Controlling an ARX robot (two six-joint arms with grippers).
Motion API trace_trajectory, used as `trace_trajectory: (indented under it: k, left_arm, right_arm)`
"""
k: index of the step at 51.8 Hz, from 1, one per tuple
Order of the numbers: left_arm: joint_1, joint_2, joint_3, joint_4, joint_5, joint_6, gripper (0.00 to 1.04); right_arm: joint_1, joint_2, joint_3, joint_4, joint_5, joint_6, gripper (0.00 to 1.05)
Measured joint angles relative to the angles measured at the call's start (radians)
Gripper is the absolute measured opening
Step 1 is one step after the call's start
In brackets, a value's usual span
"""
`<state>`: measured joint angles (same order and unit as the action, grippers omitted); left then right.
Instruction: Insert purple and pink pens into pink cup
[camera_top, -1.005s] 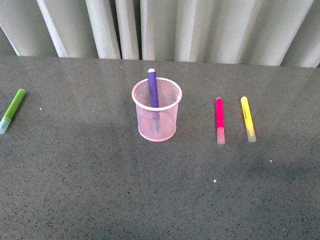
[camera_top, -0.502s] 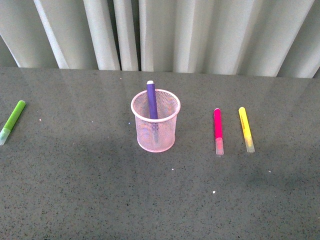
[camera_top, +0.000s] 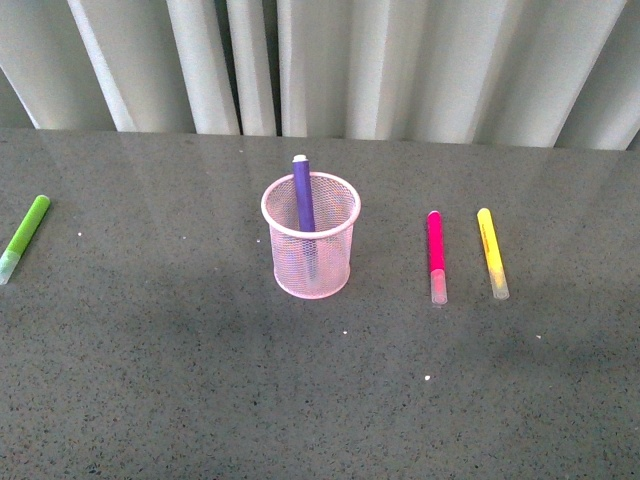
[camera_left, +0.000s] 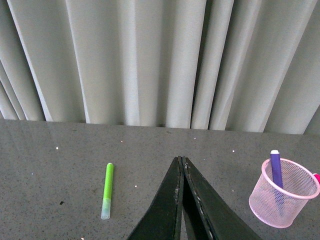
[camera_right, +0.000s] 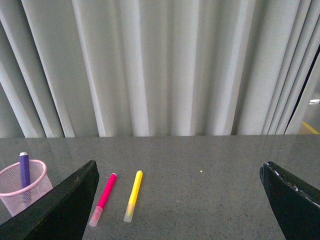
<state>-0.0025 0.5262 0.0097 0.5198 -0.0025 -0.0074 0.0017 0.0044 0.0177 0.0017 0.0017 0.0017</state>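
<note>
- The left gripper (camera_left: 180, 160) shows only in the left wrist view. Its two dark fingers are pressed together along their length, with nothing between them.
- The right gripper (camera_right: 179, 165) shows only in the right wrist view. Its fingers stand wide apart at the picture's two edges, holding nothing, with the pink pen and yellow marker on the table between them.
- The grey speckled table (camera_top: 200, 390) fills the near ground of the front view.
- The pink pen (camera_top: 436, 256) lies flat on the table to the right of the cup and apart from it, its clear cap toward the camera.
- The yellow marker (camera_top: 491, 252) lies just beside the pink pen on its outer side, roughly parallel. The left wrist view does not show the yellow marker.
- The green marker (camera_top: 23, 238) lies far off to the left. The right wrist view does not take it in; only the front view shows all four markers at once.
- The pink cup (camera_top: 311, 236) stands upright mid-table.
- The purple pen (camera_top: 303, 195) stands inside the cup, leaning on the far rim, its pale end above the rim.
- Any print on the markers is too small to read.
- A pleated pale curtain (camera_top: 400, 60) hangs behind the table.
</note>
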Motion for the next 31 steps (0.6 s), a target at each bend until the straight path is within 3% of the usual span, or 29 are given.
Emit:
trace_trajectory:
  k: [31]
  left_arm:
    - [0.000,-0.260,0.000,-0.249,0.000,0.000,0.04]
  right_arm:
    - [0.000,0.000,0.000,0.000,0.000,0.000,0.98]
